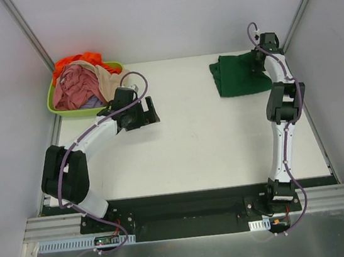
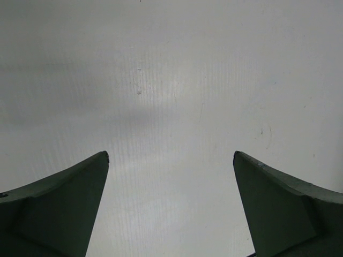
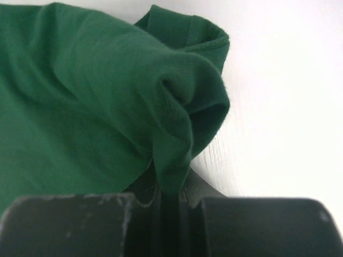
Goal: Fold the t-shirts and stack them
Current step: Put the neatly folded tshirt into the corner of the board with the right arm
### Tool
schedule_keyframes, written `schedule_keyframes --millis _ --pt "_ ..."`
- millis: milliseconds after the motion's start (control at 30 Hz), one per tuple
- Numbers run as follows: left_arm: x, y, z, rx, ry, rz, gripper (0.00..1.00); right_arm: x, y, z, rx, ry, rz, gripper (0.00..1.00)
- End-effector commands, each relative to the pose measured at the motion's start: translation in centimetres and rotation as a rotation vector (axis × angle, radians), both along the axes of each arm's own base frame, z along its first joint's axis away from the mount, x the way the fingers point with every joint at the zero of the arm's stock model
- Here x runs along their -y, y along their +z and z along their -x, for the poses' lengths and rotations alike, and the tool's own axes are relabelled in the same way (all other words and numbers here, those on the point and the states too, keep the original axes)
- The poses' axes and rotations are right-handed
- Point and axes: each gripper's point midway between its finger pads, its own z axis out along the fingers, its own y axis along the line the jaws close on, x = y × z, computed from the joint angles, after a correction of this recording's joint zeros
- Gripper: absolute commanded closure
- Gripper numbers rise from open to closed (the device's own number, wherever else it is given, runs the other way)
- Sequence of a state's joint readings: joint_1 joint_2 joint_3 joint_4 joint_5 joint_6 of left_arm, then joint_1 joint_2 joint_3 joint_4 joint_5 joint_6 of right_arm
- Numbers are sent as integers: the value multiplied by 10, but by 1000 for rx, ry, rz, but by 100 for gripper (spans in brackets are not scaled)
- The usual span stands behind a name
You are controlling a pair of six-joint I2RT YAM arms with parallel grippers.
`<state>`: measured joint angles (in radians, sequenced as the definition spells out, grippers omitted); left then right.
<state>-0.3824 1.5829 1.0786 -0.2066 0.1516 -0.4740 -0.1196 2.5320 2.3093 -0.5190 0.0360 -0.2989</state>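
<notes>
Dark green t-shirt (image 1: 238,76) first: lies roughly folded at the far right of the desk (image 1: 213,154), long axis running left to right, right edge tucked under the right arm's wrist. Held there by the right fingers (image 1: 258,59), clamped tight on a bunched fold of hem or sleeve. From the right wrist, shows as a ridge of cloth rising straight out of the closed pair, bulk of the shirt spreading away to the left, bare desk to the right. So, by judgement only: any further fold or drag goes leftward, across the shirt's own body or toward the desk's middle.

Left fingers (image 1: 148,111): spread wide, gripping nothing, only bare desk between them in the left wrist view. Hover just beside the lime-green tub (image 1: 62,110) at the far left, well apart from the green garment. Clearly the farther arm for this shirt, yet the nearer one for the tub's heap: pink shirt (image 1: 75,90), orange shirt (image 1: 77,58), beige shirt (image 1: 110,79) and a glimpse of lavender shirt (image 1: 92,103), all crumpled. Most of the task apparently undone.
</notes>
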Motion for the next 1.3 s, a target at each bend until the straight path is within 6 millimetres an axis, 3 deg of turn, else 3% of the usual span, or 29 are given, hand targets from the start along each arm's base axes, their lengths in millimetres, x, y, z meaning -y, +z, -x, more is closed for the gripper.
schedule_keyframes --millis 0,233,433,467,533,667,700,833,900,933,1000,1100,1267 --pt "-1 13 -5 26 -2 -1 1 9 36 -32 154 -7 44 99" --pt "-4 21 -2 47 4 3 1 9 40 -28 177 -13 27 100" --pt "-5 27 0 61 10 9 1 11 43 -28 174 -18 35 87" --pt "-5 28 0 63 9 11 1 13 47 -27 178 -28 44 78" --pt "-3 33 0 73 9 21 1 19 58 -26 187 -46 74 49" --pt "1 49 3 93 3 64 1 37 107 -16 229 -119 162 4" --pt "1 51 6 97 3 71 1 43 124 -8 236 -152 188 0" --pt "-3 64 25 140 -12 89 1 43 177 29 263 -198 205 4" --pt "-7 75 39 172 -22 113 1 28 213 57 305 -194 150 4" --pt "-9 75 46 176 -15 117 1 20 219 70 311 -193 116 4" --pt "-17 76 57 196 5 120 1 -6 224 100 320 -175 -15 4" --pt "-29 78 72 230 39 122 1 -45 215 144 319 -138 -186 4" --pt "-46 65 91 239 117 125 1 -112 167 231 252 -48 -207 4"
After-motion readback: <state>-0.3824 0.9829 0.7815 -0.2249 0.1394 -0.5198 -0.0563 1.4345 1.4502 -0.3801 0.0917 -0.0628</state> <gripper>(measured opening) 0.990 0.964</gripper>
